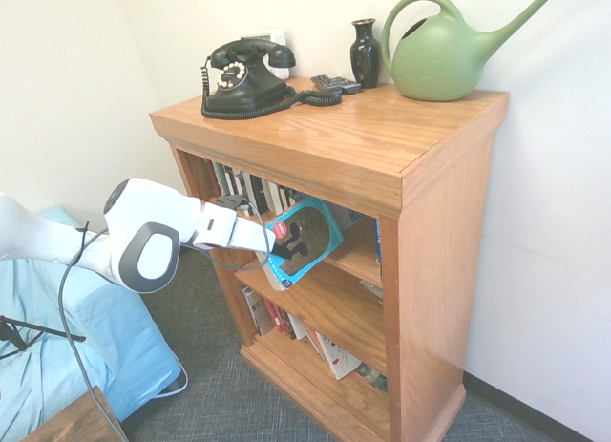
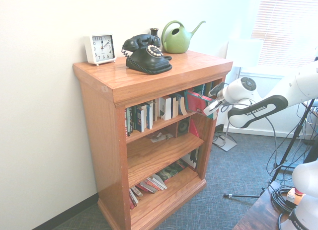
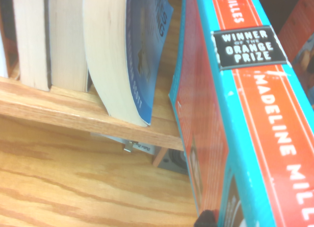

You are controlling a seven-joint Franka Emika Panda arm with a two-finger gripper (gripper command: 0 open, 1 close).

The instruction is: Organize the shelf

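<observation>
One book, teal-edged, is clamped in the gripper at the top level of the oak shelf against the wall. Risk: its corner could catch the leaning paperback and topple it.

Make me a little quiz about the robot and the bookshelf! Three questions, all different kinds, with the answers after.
1. True or false: the hand is shut on the teal-edged book.
2. What stands beside the watering can on the shelf? A) black vase B) lamp C) teddy bear
3. Fill in: the black telephone sits on the shelf's ____.

Key: 1 true; 2 A, the black vase; 3 top.
</observation>
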